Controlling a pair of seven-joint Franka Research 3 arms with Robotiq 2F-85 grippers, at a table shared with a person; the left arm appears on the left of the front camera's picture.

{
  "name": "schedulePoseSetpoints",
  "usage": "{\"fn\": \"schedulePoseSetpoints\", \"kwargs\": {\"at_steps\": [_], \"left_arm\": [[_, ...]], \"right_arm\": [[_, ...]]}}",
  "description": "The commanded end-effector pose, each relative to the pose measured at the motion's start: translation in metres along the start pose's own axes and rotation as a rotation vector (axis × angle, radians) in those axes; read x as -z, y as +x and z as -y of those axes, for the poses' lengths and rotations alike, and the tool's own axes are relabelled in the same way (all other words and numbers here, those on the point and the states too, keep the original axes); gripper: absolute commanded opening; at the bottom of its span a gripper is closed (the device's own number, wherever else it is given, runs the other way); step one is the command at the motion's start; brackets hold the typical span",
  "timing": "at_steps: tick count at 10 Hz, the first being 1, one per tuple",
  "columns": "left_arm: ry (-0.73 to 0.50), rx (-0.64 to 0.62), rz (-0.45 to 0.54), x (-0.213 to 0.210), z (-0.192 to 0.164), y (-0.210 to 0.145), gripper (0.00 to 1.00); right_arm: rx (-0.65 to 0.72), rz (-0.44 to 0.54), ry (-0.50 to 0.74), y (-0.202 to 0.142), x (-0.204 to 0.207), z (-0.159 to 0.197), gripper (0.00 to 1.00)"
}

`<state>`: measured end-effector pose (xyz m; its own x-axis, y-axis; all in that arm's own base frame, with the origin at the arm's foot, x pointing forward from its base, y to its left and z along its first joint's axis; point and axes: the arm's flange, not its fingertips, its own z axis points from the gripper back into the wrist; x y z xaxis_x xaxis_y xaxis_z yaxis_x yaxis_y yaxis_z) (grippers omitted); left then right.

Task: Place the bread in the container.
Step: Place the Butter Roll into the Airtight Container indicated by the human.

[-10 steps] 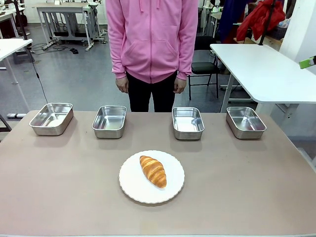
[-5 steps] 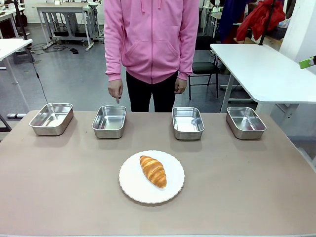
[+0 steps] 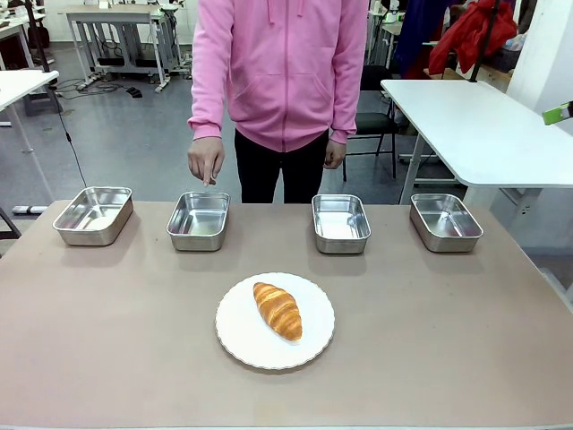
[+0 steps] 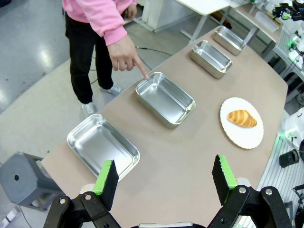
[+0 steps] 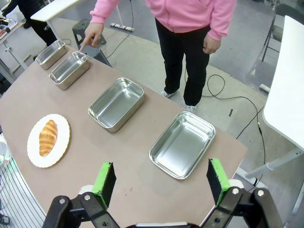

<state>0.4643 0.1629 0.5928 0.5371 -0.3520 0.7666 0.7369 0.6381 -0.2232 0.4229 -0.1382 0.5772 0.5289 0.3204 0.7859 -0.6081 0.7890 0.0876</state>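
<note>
The bread [image 3: 277, 310], a golden-brown croissant, lies on a round white plate [image 3: 242, 336] in the middle of the table. Along the far edge stand several steel trays in a row. The person's hand [image 3: 206, 161] points a finger down at the container [image 3: 198, 219], second from the left. In the left wrist view my left gripper [image 4: 165, 175] hangs open high above the table, with the container [image 4: 165, 99] and the bread [image 4: 242, 118] far below. My right gripper [image 5: 160, 176] is also open and aloft, well away from the bread [image 5: 47, 137] and the container [image 5: 69, 70].
Other alike trays sit at the far left [image 3: 93, 215], right of centre [image 3: 340, 222] and far right [image 3: 445, 221]. The person in a pink hoodie [image 3: 282, 72] stands at the far side. A white table [image 3: 474, 116] stands behind on the right.
The person's hand has risen from hanging at the side and now points down over the second tray from the left. The bread, plate and trays have not moved.
</note>
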Motion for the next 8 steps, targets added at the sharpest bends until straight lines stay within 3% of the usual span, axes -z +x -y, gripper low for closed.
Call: {"fn": "schedulePoseSetpoints", "kwargs": {"at_steps": [1, 8], "left_arm": [[-0.004, 0.0, 0.007, 0.0001, 0.0008, 0.0006, 1.0], [-0.004, 0.0, 0.007, 0.0001, 0.0008, 0.0006, 1.0]], "right_arm": [[-0.019, 0.021, 0.01, 0.0007, 0.0005, 0.0024, 1.0], [-0.019, 0.021, 0.01, 0.0007, 0.0005, 0.0024, 1.0]]}}
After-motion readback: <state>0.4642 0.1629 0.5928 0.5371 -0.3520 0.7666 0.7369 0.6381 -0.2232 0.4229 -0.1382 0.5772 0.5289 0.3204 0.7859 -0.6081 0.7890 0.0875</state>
